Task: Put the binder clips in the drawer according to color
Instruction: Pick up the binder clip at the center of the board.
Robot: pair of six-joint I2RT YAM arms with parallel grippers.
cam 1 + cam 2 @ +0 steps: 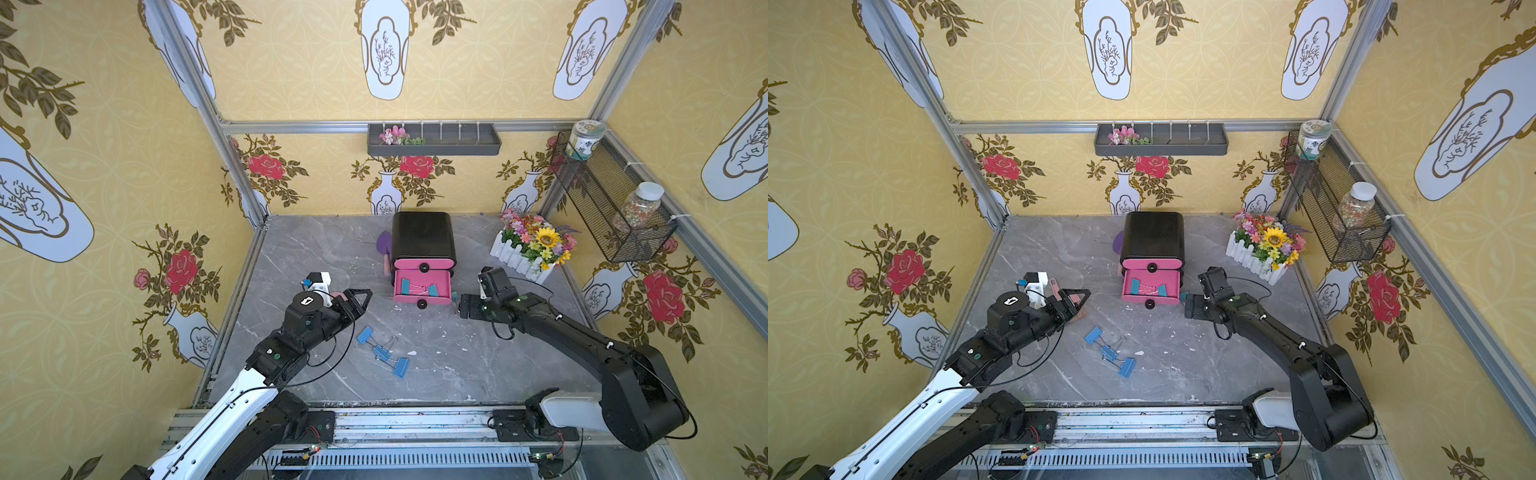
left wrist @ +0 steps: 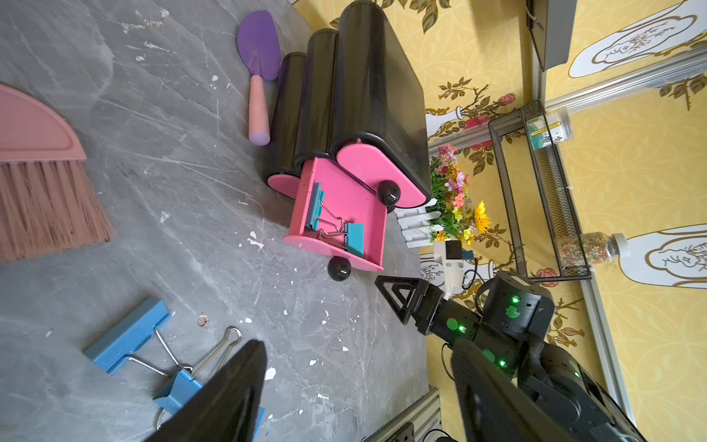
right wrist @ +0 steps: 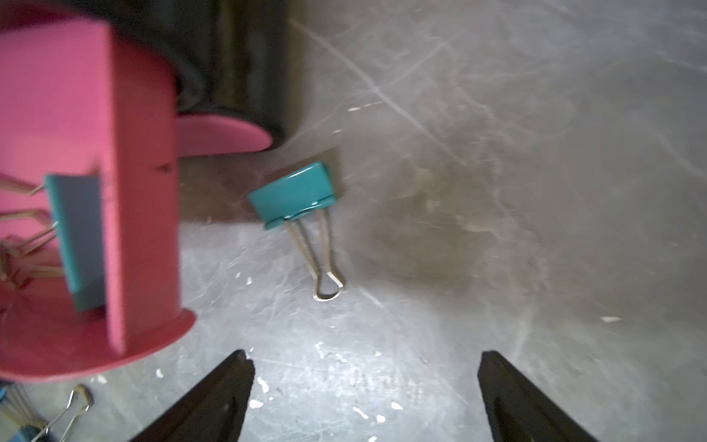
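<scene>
The black drawer cabinet (image 1: 423,237) stands at the back of the table, its middle pink drawer (image 1: 422,298) pulled out. Two teal binder clips (image 2: 355,239) lie inside it. Another teal clip (image 3: 294,195) lies on the table beside the open drawer, just ahead of my right gripper (image 3: 365,356), which is open and empty. In both top views three blue clips (image 1: 381,353) (image 1: 1108,353) lie together mid-table. My left gripper (image 2: 357,344) hovers open and empty left of the drawer, with the blue clips (image 2: 126,336) beside one finger.
A pink hand broom (image 2: 42,183) lies under the left arm. A purple trowel (image 1: 384,245) rests left of the cabinet. A white flower box (image 1: 532,245) stands back right. A wire basket (image 1: 611,203) with jars hangs on the right wall.
</scene>
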